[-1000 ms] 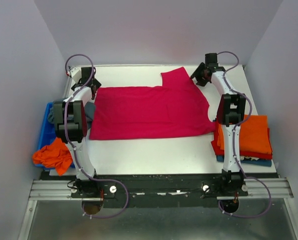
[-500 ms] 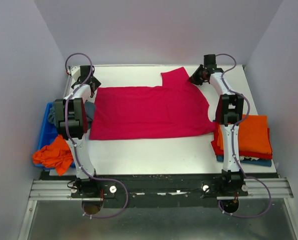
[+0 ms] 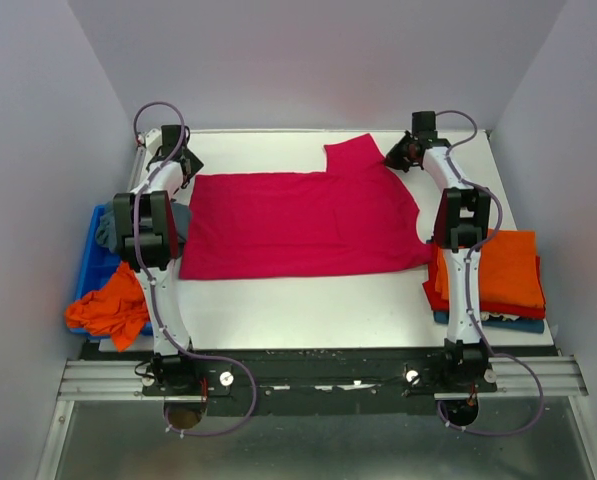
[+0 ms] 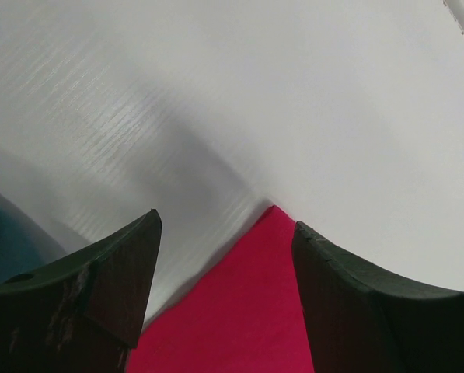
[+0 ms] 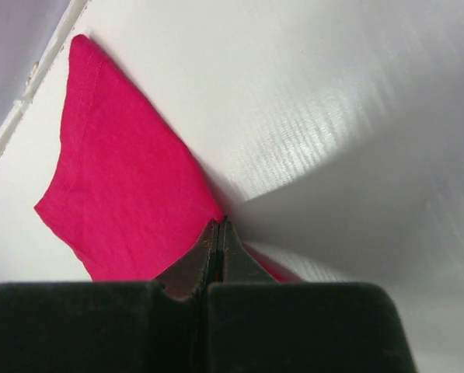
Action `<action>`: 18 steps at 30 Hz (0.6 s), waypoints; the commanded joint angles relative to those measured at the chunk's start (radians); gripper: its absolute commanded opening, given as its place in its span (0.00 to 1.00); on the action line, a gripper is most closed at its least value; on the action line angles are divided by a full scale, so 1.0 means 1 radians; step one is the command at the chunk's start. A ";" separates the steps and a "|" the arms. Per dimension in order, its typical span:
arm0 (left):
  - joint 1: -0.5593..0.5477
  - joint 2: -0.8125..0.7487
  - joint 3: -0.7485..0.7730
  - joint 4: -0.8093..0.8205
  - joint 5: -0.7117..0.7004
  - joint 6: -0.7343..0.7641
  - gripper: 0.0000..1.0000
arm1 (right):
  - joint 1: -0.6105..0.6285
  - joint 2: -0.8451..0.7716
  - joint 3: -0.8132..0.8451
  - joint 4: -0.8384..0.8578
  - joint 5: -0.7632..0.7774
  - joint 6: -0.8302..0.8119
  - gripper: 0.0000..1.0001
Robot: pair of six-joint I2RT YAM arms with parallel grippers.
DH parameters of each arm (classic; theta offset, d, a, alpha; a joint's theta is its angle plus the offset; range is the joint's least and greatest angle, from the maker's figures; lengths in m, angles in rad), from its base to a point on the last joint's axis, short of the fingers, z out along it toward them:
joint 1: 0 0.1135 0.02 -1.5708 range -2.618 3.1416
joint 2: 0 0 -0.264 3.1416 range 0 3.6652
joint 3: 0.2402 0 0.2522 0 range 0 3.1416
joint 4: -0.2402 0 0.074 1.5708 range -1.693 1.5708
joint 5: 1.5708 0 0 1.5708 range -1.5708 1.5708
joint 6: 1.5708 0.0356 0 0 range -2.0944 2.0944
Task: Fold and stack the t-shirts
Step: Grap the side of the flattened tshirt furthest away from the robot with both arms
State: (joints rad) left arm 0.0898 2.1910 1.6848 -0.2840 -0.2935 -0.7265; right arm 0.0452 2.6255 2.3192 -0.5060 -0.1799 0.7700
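A magenta t-shirt point(image 3: 298, 225) lies spread flat across the white table, one sleeve pointing to the far edge. My left gripper point(image 3: 183, 165) is low over its far left corner. In the left wrist view the jaws stand open with the shirt's corner point(image 4: 239, 311) between the two dark fingers, and the left gripper point(image 4: 225, 233) grips nothing. My right gripper point(image 3: 393, 158) is at the shirt's far right edge beside the sleeve. The right wrist view shows the right gripper point(image 5: 220, 224) shut, with a sliver of the magenta t-shirt point(image 5: 123, 179) pinched between its tips.
A stack of folded shirts, orange on top point(image 3: 508, 265), sits at the table's right edge by the right arm. A blue bin point(image 3: 90, 270) stands off the left side with a crumpled orange shirt point(image 3: 108, 310) hanging over it. The table's back edge is close behind both grippers.
The right jaws have closed onto the shirt's edge. The left gripper has shifted slightly toward the far left corner, and its jaws have narrowed a little.
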 commanded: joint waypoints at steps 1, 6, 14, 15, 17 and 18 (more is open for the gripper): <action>0.007 0.068 0.108 -0.118 0.010 -0.025 0.79 | -0.030 -0.032 0.002 0.029 0.033 -0.014 0.01; 0.007 0.136 0.206 -0.170 0.027 -0.033 0.77 | -0.031 -0.035 -0.003 0.027 0.048 -0.034 0.01; 0.005 0.249 0.409 -0.241 0.099 0.002 0.74 | -0.039 -0.033 -0.006 0.034 0.022 -0.037 0.01; 0.005 0.269 0.439 -0.254 0.114 0.013 0.73 | -0.038 -0.033 -0.009 0.035 0.020 -0.037 0.01; 0.004 0.300 0.487 -0.277 0.143 0.018 0.72 | -0.038 -0.036 -0.014 0.038 0.017 -0.037 0.01; 0.004 0.312 0.499 -0.280 0.161 0.024 0.71 | -0.039 -0.035 -0.012 0.038 0.013 -0.037 0.01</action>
State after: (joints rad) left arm 0.0906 2.4435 2.1025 -0.4915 -0.2237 -0.7368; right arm 0.0174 2.6255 2.3165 -0.4934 -0.1707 0.7502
